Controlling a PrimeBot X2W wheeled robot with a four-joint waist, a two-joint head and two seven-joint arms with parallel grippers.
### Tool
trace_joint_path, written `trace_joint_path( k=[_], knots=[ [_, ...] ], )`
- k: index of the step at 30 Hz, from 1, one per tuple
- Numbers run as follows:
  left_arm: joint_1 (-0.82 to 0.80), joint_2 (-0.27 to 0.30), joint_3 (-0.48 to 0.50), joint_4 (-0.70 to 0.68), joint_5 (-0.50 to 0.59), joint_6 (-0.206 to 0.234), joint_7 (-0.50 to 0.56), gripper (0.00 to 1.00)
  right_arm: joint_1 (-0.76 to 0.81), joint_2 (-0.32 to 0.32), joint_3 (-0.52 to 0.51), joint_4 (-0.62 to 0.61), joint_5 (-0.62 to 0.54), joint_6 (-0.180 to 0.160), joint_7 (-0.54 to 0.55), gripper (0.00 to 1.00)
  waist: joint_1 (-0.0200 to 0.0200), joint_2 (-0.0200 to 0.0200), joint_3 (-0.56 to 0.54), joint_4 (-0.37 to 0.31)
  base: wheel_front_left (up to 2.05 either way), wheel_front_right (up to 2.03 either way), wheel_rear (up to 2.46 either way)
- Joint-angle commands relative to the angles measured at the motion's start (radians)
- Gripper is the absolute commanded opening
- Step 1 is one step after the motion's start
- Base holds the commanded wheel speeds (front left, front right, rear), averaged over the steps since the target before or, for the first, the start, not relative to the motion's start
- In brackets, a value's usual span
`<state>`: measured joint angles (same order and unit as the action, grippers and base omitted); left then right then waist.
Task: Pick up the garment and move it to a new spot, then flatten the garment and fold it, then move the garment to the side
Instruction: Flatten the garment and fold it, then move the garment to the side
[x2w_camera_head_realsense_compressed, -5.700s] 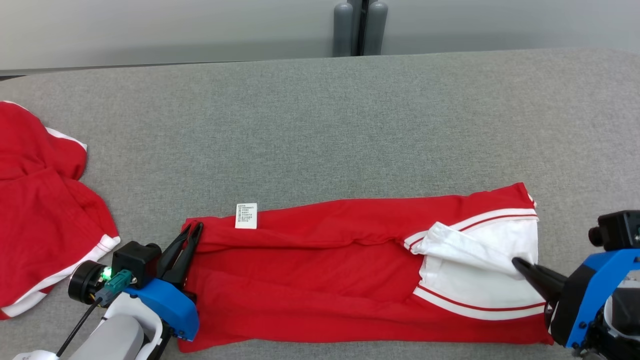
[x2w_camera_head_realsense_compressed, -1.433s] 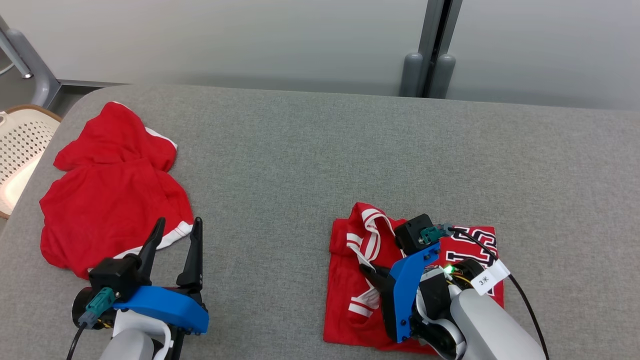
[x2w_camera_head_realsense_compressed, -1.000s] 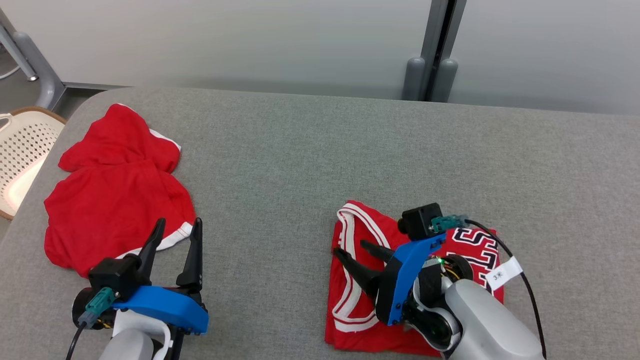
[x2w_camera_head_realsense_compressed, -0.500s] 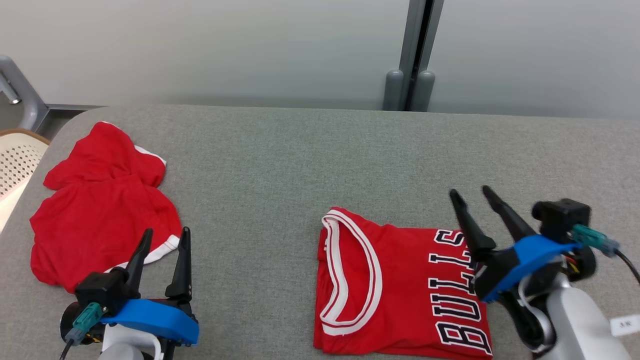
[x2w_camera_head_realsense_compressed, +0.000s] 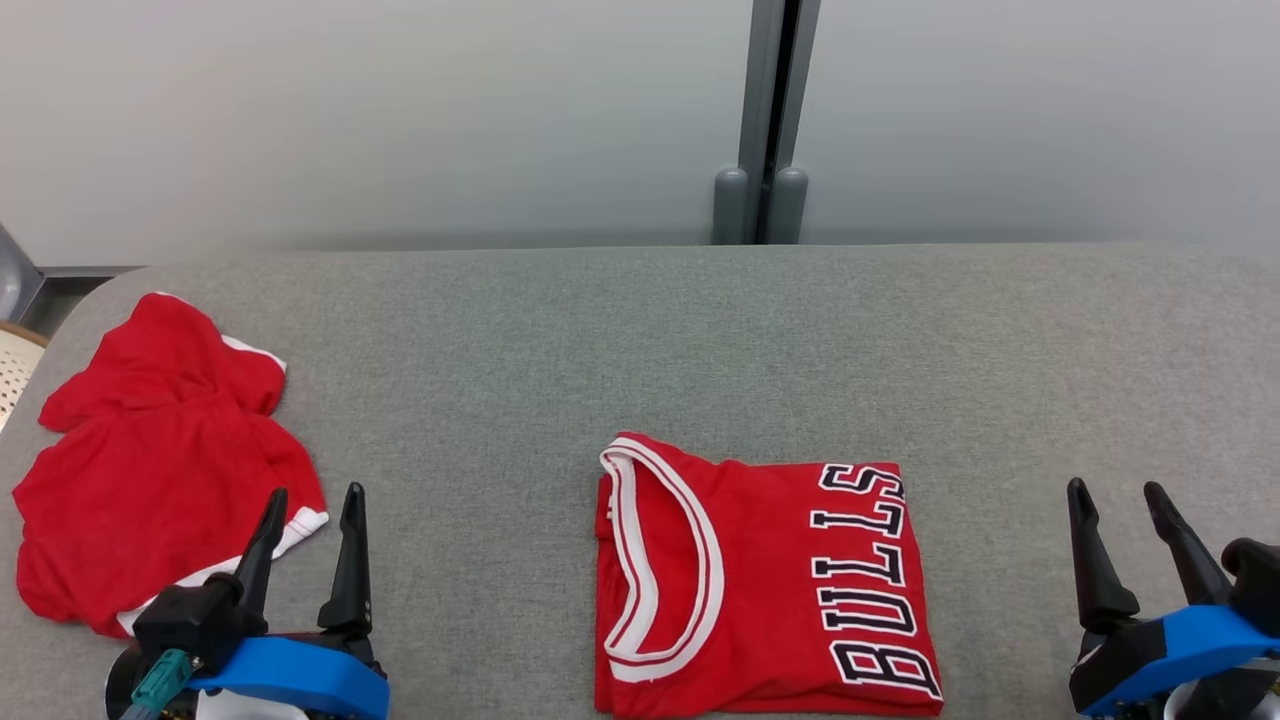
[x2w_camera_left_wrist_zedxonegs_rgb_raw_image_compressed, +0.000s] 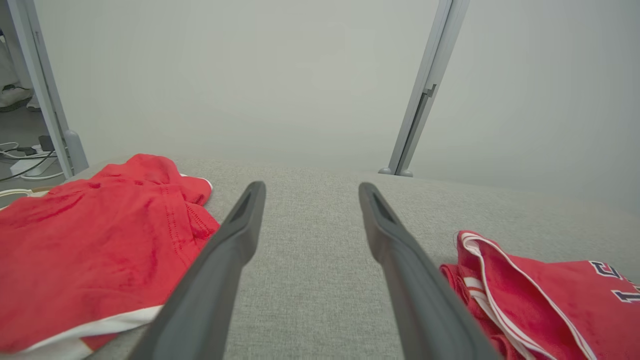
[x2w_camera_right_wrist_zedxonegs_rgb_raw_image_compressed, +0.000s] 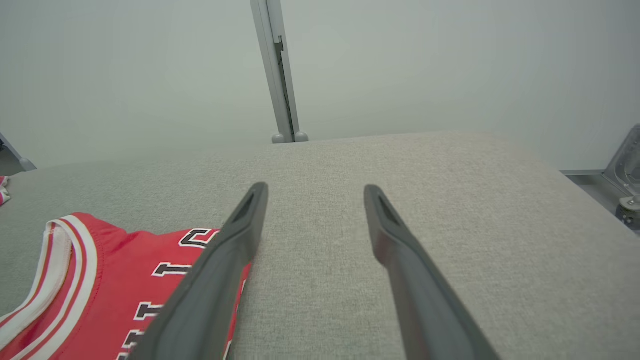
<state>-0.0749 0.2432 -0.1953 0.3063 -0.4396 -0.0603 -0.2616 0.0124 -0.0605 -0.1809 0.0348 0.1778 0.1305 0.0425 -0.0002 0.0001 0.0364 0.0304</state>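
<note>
Noting change: right gripper (x2w_camera_head_realsense_compressed: 1113, 487) has left the folded garment (x2w_camera_head_realsense_compressed: 760, 580) and pulled back to 4 o'clock, fingers spread, empty. Left gripper (x2w_camera_head_realsense_compressed: 315, 491) sits at 8 o'clock, also spread. Garment lies square at 6 o'clock. Fold looks done; the side move remains. Grey fabric tabletop (x2w_camera_head_realsense_compressed: 640, 340); crumpled red clothing (x2w_camera_head_realsense_compressed: 150, 480) at 9 o'clock; pale wall (x2w_camera_head_realsense_compressed: 400, 110) at 12.

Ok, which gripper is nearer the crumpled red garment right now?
Left gripper: it sits right at the crumpled red garment's white-trimmed edge; the right gripper is far across the table, beyond the folded Bulls jersey.
</note>
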Motion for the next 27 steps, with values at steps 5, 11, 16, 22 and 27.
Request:
trace_joint_path(
  k=[5, 11, 16, 22, 27],
  knots=[
    [0.033, -0.009, 0.016, -0.007, 0.008, 0.007, -0.004, 1.00, 0.019, 0.008, 0.006, 0.006, -0.007, 0.001, -0.014, 1.00, 0.0002, -0.0001, -0.026, -0.033, 0.00, 0.00, 0.00],
    [0.053, -0.013, 0.013, -0.006, 0.011, 0.007, -0.004, 1.00, 0.013, 0.009, 0.044, 0.002, -0.011, 0.001, -0.011, 1.00, 0.0002, -0.0001, -0.041, -0.044, 0.00, 0.00, 0.00],
    [0.057, -0.014, 0.006, 0.005, 0.008, 0.005, -0.001, 1.00, -0.011, 0.009, 0.074, 0.011, -0.009, 0.001, -0.010, 1.00, 0.0002, -0.0001, -0.050, -0.044, 0.00, 0.00, 0.00],
    [0.050, -0.012, 0.001, 0.020, 0.002, 0.010, 0.011, 1.00, -0.030, -0.003, 0.107, 0.035, -0.002, 0.001, -0.014, 1.00, 0.0002, -0.0001, -0.055, -0.039, 0.00, 0.00, 0.00],
    [0.052, -0.009, -0.001, 0.031, -0.006, 0.009, 0.009, 1.00, -0.040, -0.015, 0.136, 0.052, 0.004, 0.001, -0.012, 1.00, 0.0002, -0.0001, -0.054, -0.029, 0.00, 0.00, 0.00]
  ],
)
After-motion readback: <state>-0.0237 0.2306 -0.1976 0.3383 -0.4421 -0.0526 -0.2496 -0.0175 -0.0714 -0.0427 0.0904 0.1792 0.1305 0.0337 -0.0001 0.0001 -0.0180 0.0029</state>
